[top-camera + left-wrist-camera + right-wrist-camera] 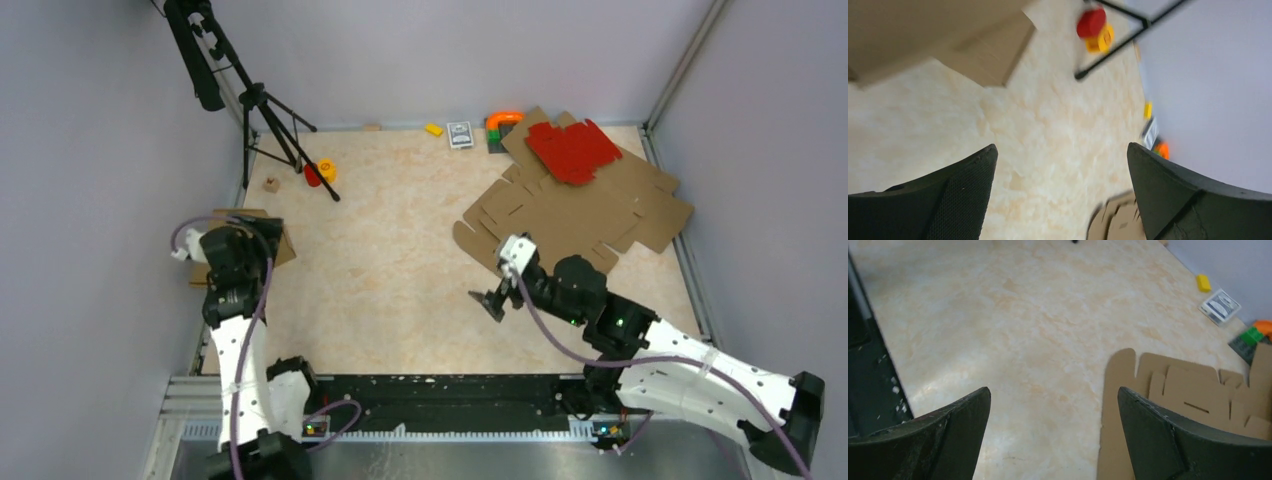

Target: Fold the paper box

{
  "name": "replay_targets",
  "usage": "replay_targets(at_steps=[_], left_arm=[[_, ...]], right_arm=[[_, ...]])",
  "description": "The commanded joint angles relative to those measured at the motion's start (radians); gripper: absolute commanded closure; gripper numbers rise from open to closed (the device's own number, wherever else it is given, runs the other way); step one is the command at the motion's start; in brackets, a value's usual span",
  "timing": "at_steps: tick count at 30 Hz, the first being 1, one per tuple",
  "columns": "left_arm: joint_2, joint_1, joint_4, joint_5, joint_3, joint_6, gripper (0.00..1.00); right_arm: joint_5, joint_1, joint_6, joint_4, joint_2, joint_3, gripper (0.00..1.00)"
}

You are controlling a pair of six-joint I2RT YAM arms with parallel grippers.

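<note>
Down at the near edge, two arms are in play. The left gripper (pixel 1062 150) hangs with its jaws spread wide and nothing between them, only bare table (pixel 400 240) showing in the gap. The right gripper (pixel 1054 390) is just as slack, fingers apart, gripping nothing, hovering just short of the nearest rounded flap.

Now the paper box (pixel 908 30): it sits at the left edge of the table, right beside the left wrist and mostly hidden under that arm from above. From the wrist it shows raised faces with a shadowed side, so I read it as at least partly folded up and let go. Whether every flap is tucked I cannot tell.

Further out on the right lies a pile of flat brown sheets (pixel 560 215), slots and flaps all splayed, not one crease raised. If more folding is wanted, some waits there, and the right arm is closest.

Count time. One paper box. Flat brown sheets: at least two overlapping, exact number unclear. One red die-cut sheet (pixel 572 150) on top of them. Along the far side: one tripod (pixel 265 110), one small wooden cube (pixel 271 184), one red-and-yellow toy (pixel 320 172), one yellow block (pixel 434 129), one card pack (pixel 460 134), one orange-and-green piece (pixel 503 122).
</note>
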Motion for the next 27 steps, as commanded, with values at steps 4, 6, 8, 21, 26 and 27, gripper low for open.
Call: replay_targets(at_steps=[4,6,8,21,26,27], left_arm=[[0.017,-0.42,0.176,-0.21,-0.009,0.216,0.01],[0.043,-0.526,0.188,-0.335,-0.004,0.286,0.01],[0.067,-0.613,0.211,-0.452,-0.012,0.367,0.01],[0.16,-0.683,0.794,-0.518,-0.308,0.914,0.01],[0.256,-0.494,1.064,-0.348,-0.436,0.841,0.01],[0.298,-0.456,1.152,-0.303,-0.46,0.821,0.02]], right_arm=[[-0.17,-0.371,0.316,0.094,0.017,0.002,0.05],[-0.221,-0.516,0.378,0.117,0.012,-0.008,0.05],[-0.299,-0.651,0.46,0.177,0.024,-0.025,0.06],[0.216,-0.759,0.16,0.541,0.113,-0.257,0.06],[0.076,-0.938,0.24,0.703,0.171,-0.347,0.08],[0.058,-0.963,0.262,0.726,0.202,-0.354,0.08]])
